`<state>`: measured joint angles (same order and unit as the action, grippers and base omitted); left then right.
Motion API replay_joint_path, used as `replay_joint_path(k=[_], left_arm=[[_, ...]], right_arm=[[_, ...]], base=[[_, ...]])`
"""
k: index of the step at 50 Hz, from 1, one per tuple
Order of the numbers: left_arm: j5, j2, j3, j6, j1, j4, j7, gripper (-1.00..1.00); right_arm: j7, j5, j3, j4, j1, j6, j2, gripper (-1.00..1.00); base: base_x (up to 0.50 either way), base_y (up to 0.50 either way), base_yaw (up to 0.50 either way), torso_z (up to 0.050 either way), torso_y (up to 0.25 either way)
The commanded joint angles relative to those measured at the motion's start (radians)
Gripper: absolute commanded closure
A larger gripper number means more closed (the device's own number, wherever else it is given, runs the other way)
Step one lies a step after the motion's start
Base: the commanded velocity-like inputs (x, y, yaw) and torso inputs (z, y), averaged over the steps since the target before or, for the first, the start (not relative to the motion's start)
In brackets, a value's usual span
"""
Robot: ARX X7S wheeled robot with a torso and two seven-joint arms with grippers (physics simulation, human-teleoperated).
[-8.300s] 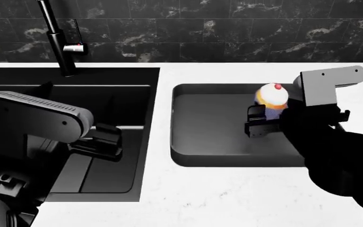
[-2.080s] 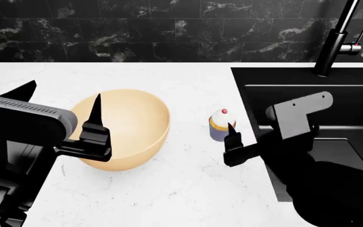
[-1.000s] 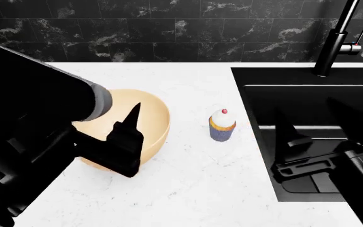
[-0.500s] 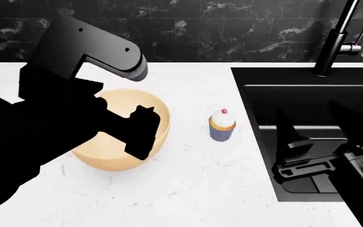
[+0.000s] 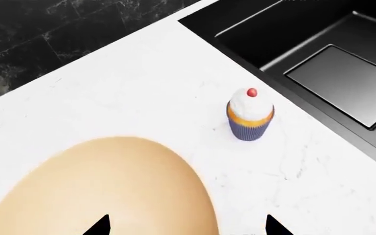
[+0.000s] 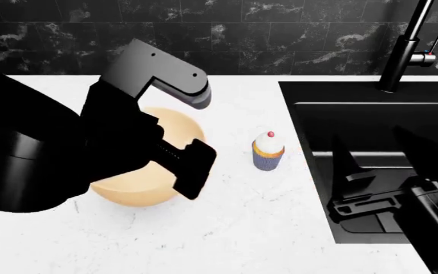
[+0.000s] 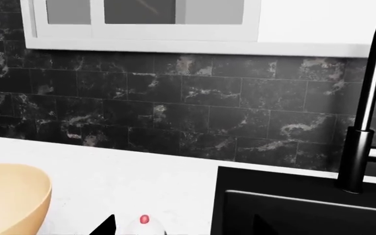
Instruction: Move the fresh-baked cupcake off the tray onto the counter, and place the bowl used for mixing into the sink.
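Cupcake [image 6: 268,150] stands on counter [image 6: 242,228] near sink [image 6: 371,142] edge: first half done. Bowl [image 6: 139,188] not yet in sink; left gripper [image 5: 184,226] jaws apart over its rim, right gripper [image 6: 371,171] jaws apart, empty.

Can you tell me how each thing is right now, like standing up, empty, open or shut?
Small purple-wrapped cupcake with white frosting and red cherry: upright on the white stone counter, untouched.
Large tan-yellow round bowl: upright on the counter, empty.
Matte black rectangular sink: empty of dishes.
Tall black tap: no water running.
Left end effector: open over the bowl.
Right end effector: open, empty, above the sink.
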<state>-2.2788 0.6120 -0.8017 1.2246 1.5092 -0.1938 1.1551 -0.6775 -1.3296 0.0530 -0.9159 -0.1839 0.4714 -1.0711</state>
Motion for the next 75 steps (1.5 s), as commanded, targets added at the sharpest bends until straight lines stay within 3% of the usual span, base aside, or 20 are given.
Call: replay_joint_path(k=[1,13,42,75], left_arm=[[0.077,-0.049,-0.029,0.092,0.013,0.117,-0.11,-1.0],[0.151,-0.08,-0.053,0.146,0.019,0.234,-0.202,-1.0],[0.261,-0.132,-0.075,0.161,-0.037,0.26,-0.339,-1.0],[0.305,-0.127,-0.11,0.13,-0.093,0.269,-0.388,-1.0]], right_arm=[[0.005,0.012,-0.008,0.004,0.003,0.002,0.007,-1.0],[0.018,0.034,-0.01,0.021,0.018,-0.005,0.022,-1.0],[0.027,0.044,-0.01,0.024,0.035,-0.012,0.03,-1.0],[0.041,0.075,-0.012,0.037,0.06,-0.022,0.045,-1.0]], base=[[0.0,0.0,0.0,0.0,0.0],[0.0,0.0,0.0,0.0,0.0],[0.0,0.0,0.0,0.0,0.0],[0.0,0.0,0.0,0.0,0.0]])
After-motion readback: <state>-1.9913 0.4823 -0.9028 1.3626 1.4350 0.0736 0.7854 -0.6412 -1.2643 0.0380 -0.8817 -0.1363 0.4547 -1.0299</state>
